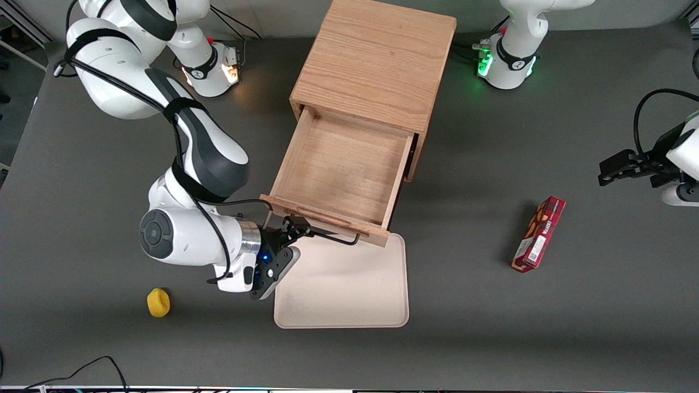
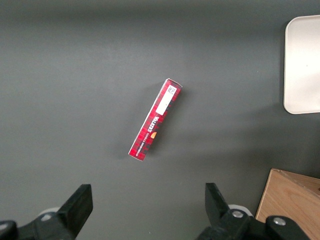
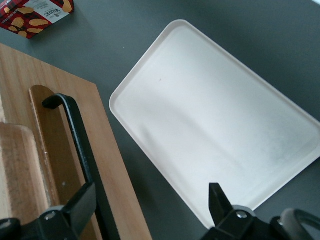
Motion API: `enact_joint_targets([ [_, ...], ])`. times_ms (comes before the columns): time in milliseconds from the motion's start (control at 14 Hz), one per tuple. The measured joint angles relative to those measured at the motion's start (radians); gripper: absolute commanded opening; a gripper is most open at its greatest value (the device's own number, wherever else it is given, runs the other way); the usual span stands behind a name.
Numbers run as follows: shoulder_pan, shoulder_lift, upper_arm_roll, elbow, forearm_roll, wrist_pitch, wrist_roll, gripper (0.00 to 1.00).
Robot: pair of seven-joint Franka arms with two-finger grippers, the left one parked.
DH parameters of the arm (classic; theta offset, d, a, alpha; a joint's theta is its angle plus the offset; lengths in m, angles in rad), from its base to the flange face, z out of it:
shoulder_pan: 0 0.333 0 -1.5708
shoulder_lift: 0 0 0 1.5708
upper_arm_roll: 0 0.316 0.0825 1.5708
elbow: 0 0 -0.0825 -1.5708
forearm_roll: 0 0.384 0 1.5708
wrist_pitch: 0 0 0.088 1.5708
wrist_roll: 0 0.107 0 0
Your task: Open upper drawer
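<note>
The upper drawer (image 1: 341,169) stands pulled far out of the light oak cabinet (image 1: 377,60), its wooden inside bare. Its black wire bar handle (image 1: 338,237) runs along the drawer front, on the side nearest the front camera. My gripper (image 1: 297,226) sits at the working arm's end of that handle, level with the drawer front. In the right wrist view the gripper (image 3: 150,207) is open. The handle (image 3: 80,140) passes just inside one finger (image 3: 80,205), close against the drawer front (image 3: 112,165). The other finger hangs over the table, well apart from the bar.
A cream tray (image 1: 344,284) lies on the table under and in front of the open drawer; the tray (image 3: 215,115) also fills much of the right wrist view. A red snack box (image 1: 539,233) lies toward the parked arm's end. A small yellow object (image 1: 158,302) lies near the front edge.
</note>
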Motion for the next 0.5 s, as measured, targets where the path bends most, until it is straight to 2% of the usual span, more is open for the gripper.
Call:
enact_joint_targets([
  [500, 0.002, -0.028, -0.03, 0.086, -0.007, 0.016, -0.069, 1.0],
])
